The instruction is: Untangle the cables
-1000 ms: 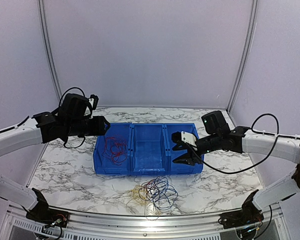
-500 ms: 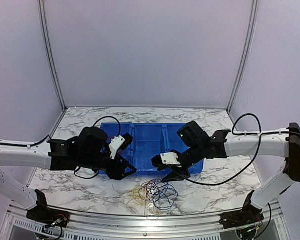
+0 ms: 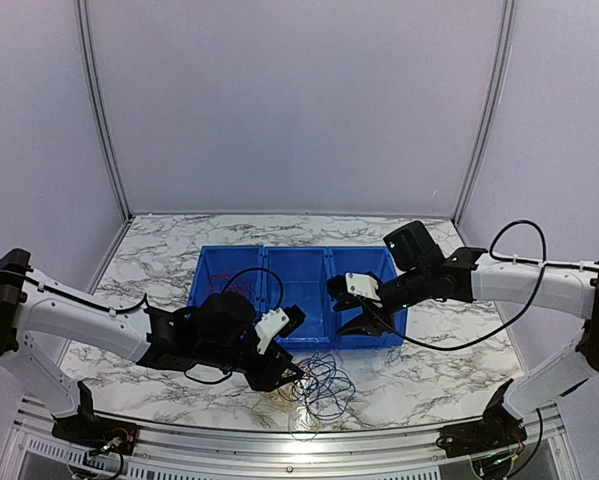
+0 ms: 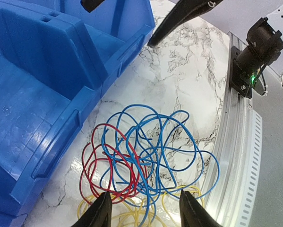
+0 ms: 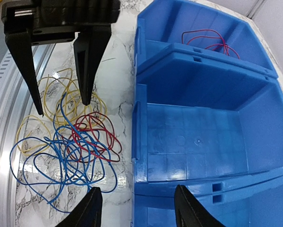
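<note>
Left wrist: cables (image 4: 146,158) by the bin (image 4: 47,94) lie just before the open, empty left tool (image 4: 145,193). Right tool (image 3: 347,308), open too, hangs farther.

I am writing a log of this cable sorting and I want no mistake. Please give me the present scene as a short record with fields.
Tangle: blue, red and yellow cables looped together on the marble table, in front of the bin
Bin: blue three-compartment bin; one red cable lies in its left end compartment
Left arm: left gripper open, holding nothing, low over the tangle's yellow edge
Right arm: right gripper open, holding nothing, near the bin's front wall
Contact with cables: cannot tell
</note>
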Available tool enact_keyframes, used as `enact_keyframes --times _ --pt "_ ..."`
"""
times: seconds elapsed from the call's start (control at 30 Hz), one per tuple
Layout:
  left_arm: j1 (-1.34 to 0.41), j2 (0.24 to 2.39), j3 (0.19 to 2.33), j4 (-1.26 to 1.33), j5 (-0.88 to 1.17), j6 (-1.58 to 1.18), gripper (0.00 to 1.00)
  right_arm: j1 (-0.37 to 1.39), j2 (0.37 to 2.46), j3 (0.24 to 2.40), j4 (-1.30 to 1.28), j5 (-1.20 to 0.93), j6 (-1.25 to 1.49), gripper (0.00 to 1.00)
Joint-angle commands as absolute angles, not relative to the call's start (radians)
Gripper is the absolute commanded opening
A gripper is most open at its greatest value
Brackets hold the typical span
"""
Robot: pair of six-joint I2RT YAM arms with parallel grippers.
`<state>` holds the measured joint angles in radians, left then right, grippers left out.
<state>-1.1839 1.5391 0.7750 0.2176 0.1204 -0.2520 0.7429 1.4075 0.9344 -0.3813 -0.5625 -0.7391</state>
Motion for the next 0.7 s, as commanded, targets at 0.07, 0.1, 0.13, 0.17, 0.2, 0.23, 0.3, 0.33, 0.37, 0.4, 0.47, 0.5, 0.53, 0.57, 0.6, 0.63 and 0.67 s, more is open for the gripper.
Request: enact_keyframes --times 0.07,0.1,0.13,0.17,0.2,0.23,0.3,0.33,0.37,0.4,0.47,0.5,0.53,0.57,0.6,0.63,0.67 --pt "-1.19 1.608 0.851 0.228 0.105 -0.213 0.41 0.704 1.374 0.917 -0.355 -0.59 -0.718 0.52" --pt "-1.19 1.618 0.865 0.204 0.098 -0.209 0.38 0.703 1.376 0.916 -0.355 -0.589 -0.72 0.52" --pt "-1.191 1.628 0.885 0.176 0.089 -0.205 0.35 0.704 1.378 0.916 -0.354 -0.588 -0.719 0.52" --pt "-1.192 1.638 0.903 0.15 0.083 -0.201 0.33 0.704 1.381 0.916 -0.354 -0.588 -0.719 0.53" --pt "-1.192 1.649 0.921 0.128 0.078 -0.197 0.3 0.704 1.383 0.918 -0.354 -0.588 -0.72 0.53" --pt "-1.192 1.653 0.931 0.11 0.076 -0.193 0.27 0.703 1.385 0.917 -0.354 -0.588 -0.721 0.52" --pt "-1.192 1.654 0.941 0.082 0.071 -0.189 0.22 0.703 1.387 0.917 -0.354 -0.586 -0.721 0.52" --pt "-1.192 1.65 0.944 0.073 0.067 -0.187 0.18 0.703 1.385 0.918 -0.354 -0.585 -0.724 0.52" --pt "-1.192 1.645 0.945 0.068 0.065 -0.187 0.15 0.704 1.385 0.916 -0.354 -0.584 -0.723 0.53" --pt "-1.192 1.638 0.946 0.062 0.063 -0.184 0.1 0.704 1.384 0.916 -0.354 -0.583 -0.723 0.52" --pt "-1.192 1.618 0.949 0.049 0.062 -0.18 0.04 0.703 1.383 0.914 -0.352 -0.583 -0.723 0.53" --pt "-1.192 1.607 0.952 0.043 0.061 -0.18 0.03 0.703 1.382 0.913 -0.352 -0.582 -0.723 0.52" --pt "-1.192 1.599 0.952 0.041 0.058 -0.182 0.03 0.703 1.382 0.913 -0.351 -0.581 -0.723 0.52" --pt "-1.192 1.591 0.953 0.039 0.057 -0.187 0.06 0.703 1.382 0.913 -0.351 -0.583 -0.723 0.53" --pt "-1.192 1.586 0.954 0.036 0.058 -0.195 0.14 0.703 1.383 0.913 -0.351 -0.584 -0.723 0.53" --pt "-1.192 1.586 0.956 0.033 0.061 -0.205 0.23 0.703 1.384 0.913 -0.351 -0.584 -0.723 0.53" --pt "-1.192 1.589 0.957 0.03 0.064 -0.213 0.29 0.703 1.384 0.913 -0.351 -0.583 -0.723 0.53"
